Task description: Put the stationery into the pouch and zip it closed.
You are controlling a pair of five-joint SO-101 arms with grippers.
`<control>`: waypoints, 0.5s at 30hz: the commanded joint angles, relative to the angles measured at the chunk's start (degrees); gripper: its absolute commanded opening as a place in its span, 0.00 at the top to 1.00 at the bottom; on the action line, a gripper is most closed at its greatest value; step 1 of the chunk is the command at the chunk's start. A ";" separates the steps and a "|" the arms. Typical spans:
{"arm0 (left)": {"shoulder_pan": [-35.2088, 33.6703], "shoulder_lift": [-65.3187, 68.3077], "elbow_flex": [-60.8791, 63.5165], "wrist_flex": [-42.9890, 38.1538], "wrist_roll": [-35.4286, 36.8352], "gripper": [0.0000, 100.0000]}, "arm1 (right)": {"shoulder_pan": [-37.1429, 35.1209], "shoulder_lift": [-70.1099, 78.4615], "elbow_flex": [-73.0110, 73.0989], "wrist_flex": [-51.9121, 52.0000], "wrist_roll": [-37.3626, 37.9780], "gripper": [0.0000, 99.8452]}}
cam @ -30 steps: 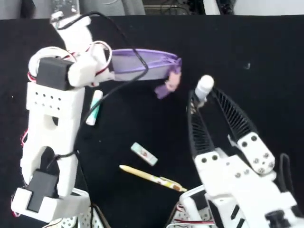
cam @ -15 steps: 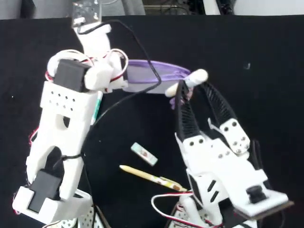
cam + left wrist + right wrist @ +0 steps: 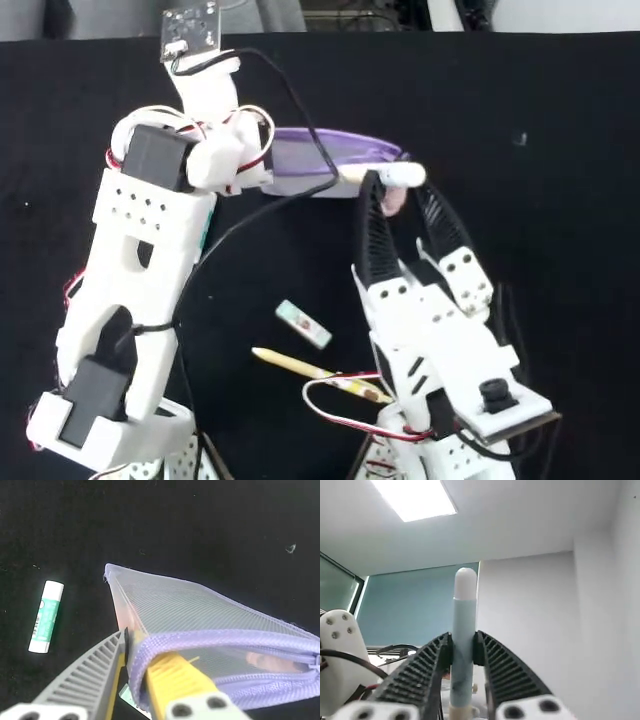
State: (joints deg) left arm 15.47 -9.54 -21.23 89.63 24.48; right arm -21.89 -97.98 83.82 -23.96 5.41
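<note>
My left gripper [image 3: 132,650] is shut on the rim of the purple mesh pouch [image 3: 200,615], holding it up with its mouth open. In the high view the pouch [image 3: 320,155] hangs from this gripper [image 3: 258,165] at the back of the table. My right gripper [image 3: 392,195] is shut on a pale blue stick with a white cap [image 3: 385,175], whose other end lies at the pouch's mouth. The right wrist view has that stick [image 3: 464,630] upright between the black fingers [image 3: 427,665]. A glue stick [image 3: 46,616], an eraser [image 3: 302,324] and a yellow pen [image 3: 320,373] lie on the black table.
The black table [image 3: 540,150] has free room on its right and far side. The left arm's white body [image 3: 130,280] stands over the left part, and cables [image 3: 340,405] trail near the pen. A pink zipper charm [image 3: 395,203] hangs by the pouch's end.
The right arm swung left and forward, bringing the stick from beside the pouch to its mouth and tipping it over. The left arm shifted the pouch slightly right.
</note>
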 commanded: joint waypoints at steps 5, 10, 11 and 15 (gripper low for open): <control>0.57 -1.14 -0.48 -1.41 -0.09 0.97 | 0.79 5.32 -1.71 -3.43 -0.26 0.99; 0.57 -1.14 -0.48 -1.32 -0.09 0.97 | 1.05 17.54 -3.56 -13.19 0.18 0.99; 0.57 -1.14 -0.48 -1.23 -0.09 0.97 | 1.05 20.35 -4.00 -15.30 0.18 0.99; 0.57 -1.14 -0.48 -1.41 -0.09 0.97 | 1.05 31.25 -5.85 -22.95 3.43 0.99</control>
State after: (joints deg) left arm 15.38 -9.54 -21.23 89.63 24.48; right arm -21.89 -73.71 82.15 -41.19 6.37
